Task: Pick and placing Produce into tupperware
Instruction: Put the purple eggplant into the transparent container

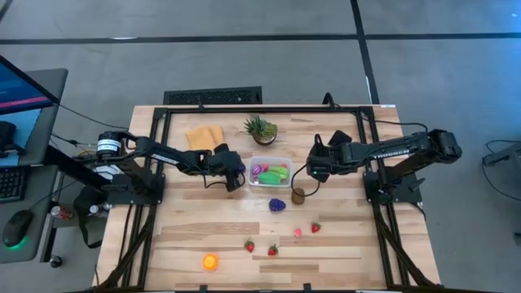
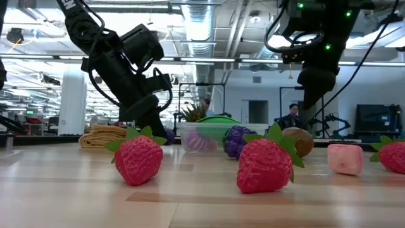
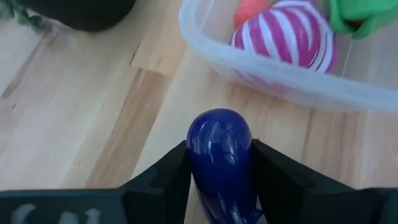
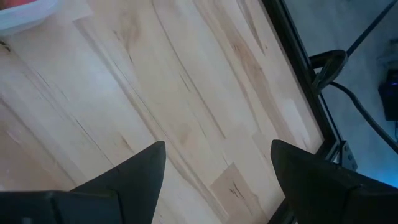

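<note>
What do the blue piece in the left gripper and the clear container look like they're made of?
Blue piece, clamped in the left gripper: likely hard glossy plastic, given its bright highlights. Container: thin translucent plastic, since the striped toy shows through its wall.

1. Tupperware (image 1: pixel 269 161): clear, rounded-corner rectangle, upright mid-desk, open top; holds green piece (image 1: pixel 277 173), pink-white striped piece (image 3: pixel 287 35), small orange-red piece (image 3: pixel 250 9).
2. Dark blue-purple glossy piece (image 3: pixel 221 158): clamped in left hand (image 3: pixel 221 180), just beside the tupperware wall.
3. Purple grape-like piece (image 1: pixel 278 204) and brown piece (image 1: pixel 298 195): on the desk near the tupperware.
4. Strawberries (image 1: pixel 315 227), (image 1: pixel 250 245), (image 1: pixel 273 250); pink piece (image 1: pixel 298 233); orange piece (image 1: pixel 211 261): scattered toward the front edge.
</note>
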